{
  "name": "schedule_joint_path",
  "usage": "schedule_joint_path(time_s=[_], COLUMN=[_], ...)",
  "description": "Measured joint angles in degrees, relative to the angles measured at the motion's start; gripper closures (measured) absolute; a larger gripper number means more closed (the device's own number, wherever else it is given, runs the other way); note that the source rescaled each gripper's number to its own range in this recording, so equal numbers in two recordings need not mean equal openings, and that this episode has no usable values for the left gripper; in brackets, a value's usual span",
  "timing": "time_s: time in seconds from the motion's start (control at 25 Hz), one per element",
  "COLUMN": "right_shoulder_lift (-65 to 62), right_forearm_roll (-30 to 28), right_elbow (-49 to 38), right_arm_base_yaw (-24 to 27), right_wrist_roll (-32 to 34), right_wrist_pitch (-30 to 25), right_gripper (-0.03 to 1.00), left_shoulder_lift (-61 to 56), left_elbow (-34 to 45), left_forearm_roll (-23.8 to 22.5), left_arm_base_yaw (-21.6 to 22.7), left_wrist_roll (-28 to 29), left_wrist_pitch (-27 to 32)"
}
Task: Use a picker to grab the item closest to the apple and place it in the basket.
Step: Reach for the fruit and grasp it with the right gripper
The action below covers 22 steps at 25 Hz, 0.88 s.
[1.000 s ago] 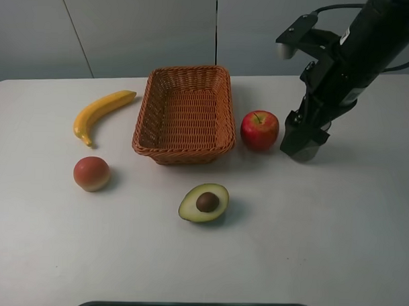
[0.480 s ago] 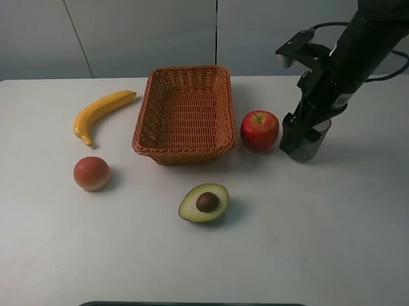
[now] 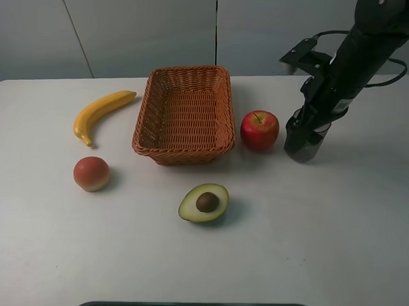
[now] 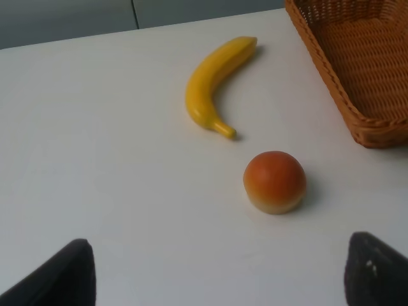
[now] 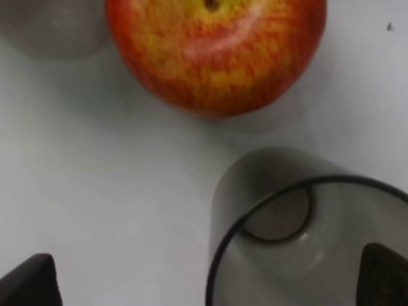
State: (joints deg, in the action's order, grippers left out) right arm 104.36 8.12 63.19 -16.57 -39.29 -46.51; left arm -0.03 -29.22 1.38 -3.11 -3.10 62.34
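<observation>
A red apple point(image 3: 260, 129) sits on the white table just right of the wicker basket point(image 3: 185, 115). Close beside the apple, on its right, stands a dark smoky glass cup point(image 3: 305, 147). My right gripper point(image 3: 302, 137) hangs straight down over that cup. In the right wrist view the apple point(image 5: 217, 54) and the cup point(image 5: 299, 236) fill the picture, and the right gripper point(image 5: 204, 280) is open, one fingertip point(image 5: 382, 271) over the cup's mouth and the other outside its wall. My left gripper point(image 4: 220, 274) is open over bare table, holding nothing.
A banana point(image 3: 101, 114) lies left of the basket, with a peach-coloured round fruit point(image 3: 91, 173) in front of it. Half an avocado point(image 3: 204, 202) lies in front of the basket. The left wrist view shows the banana point(image 4: 213, 83) and the round fruit point(image 4: 275, 181).
The right arm's upper part has come down and stands more upright. Its gripper has stayed at the cup. The fruit and basket have not moved.
</observation>
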Motion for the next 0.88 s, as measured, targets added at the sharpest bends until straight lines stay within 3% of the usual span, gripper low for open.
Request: schedule_joint_path(time_s=[0.72,0.8,0.88], right_shoulder_lift=[6.2,6.2,6.2], right_forearm_roll=[-0.1,-0.1,-0.1], right_elbow=[0.1,0.1,0.1], right_arm_base_yaw=[0.0,0.0,0.0], right_wrist_roll=[0.4,0.7,0.8], right_wrist_pitch=[5.3,5.4,5.5], right_gripper=[-0.03,0.06,0.27], left_shoulder_lift=[0.0,0.0,0.0], left_elbow=[0.0,0.0,0.0], left_forearm_roll=[0.0,0.0,0.0], left_arm_base_yaw=[0.0,0.0,0.0], left_wrist_roll=[0.0,0.0,0.0], left_wrist_pitch=[0.0,0.0,0.0])
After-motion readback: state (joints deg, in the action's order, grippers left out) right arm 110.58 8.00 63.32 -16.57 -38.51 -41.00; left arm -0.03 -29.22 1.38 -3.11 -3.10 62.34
